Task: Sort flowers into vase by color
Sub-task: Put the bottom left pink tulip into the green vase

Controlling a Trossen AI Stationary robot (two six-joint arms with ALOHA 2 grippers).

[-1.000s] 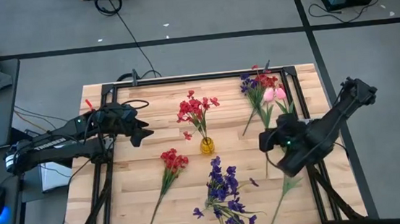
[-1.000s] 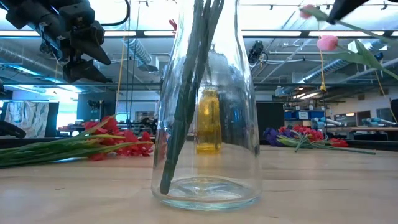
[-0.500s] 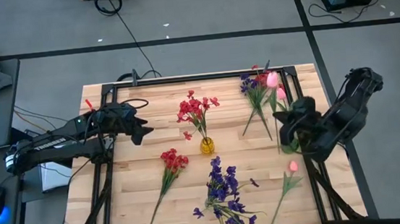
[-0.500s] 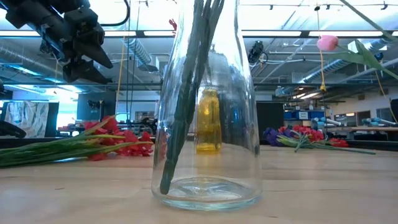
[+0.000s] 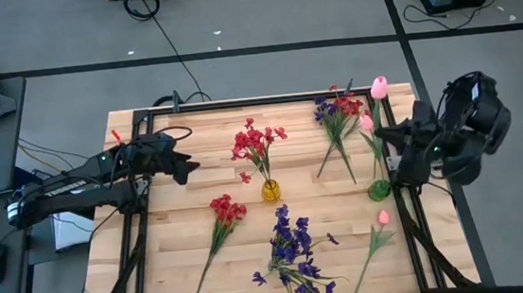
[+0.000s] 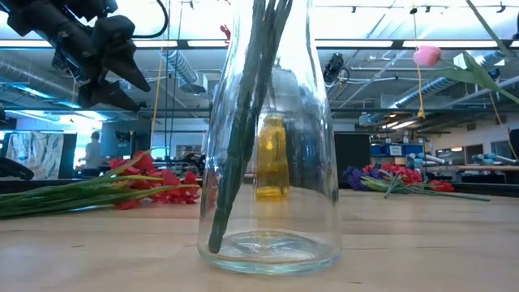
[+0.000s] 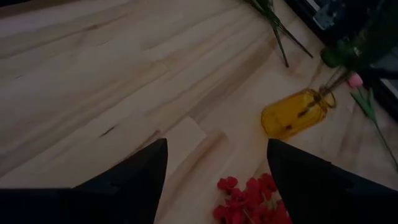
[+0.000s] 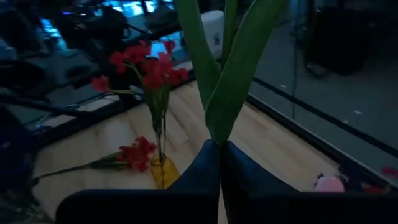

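My right gripper (image 5: 385, 149) hangs over the table's right edge, shut on a pink tulip whose bud (image 5: 379, 87) points to the far right corner. A second pink bud (image 5: 367, 121) stands over a small green vase (image 5: 379, 190). A third tulip (image 5: 382, 218) lies on the table. Red flowers (image 5: 256, 142) stand in the yellow vase (image 5: 271, 190). Purple flowers (image 5: 291, 243) stand in the clear vase (image 6: 268, 162). A red sprig (image 5: 224, 211) lies flat, and a mixed bunch (image 5: 334, 112) lies at the far side. My left gripper (image 5: 190, 169) hovers open, left of the yellow vase. My right gripper pinches the tulip's green stem and the base of its leaves (image 8: 216, 134) between its two shut fingers. It comes at the stem from the table's right side, across it. The tulip is lifted clear of the table, with its bud toward the far edge.
Black frame rails (image 5: 403, 219) run along the table's edges. Bare wood (image 5: 169, 226) lies between my left gripper and the red sprig. Beyond the table, cables lie on the floor and a desk stands at the left.
My right gripper has risen and gone toward the table's right edge, turning as it went. It stays shut on the pink tulip, whose bud has swung toward the far right corner. The green vase, which the arm hid before, now shows. My left gripper has rolled slightly in place.
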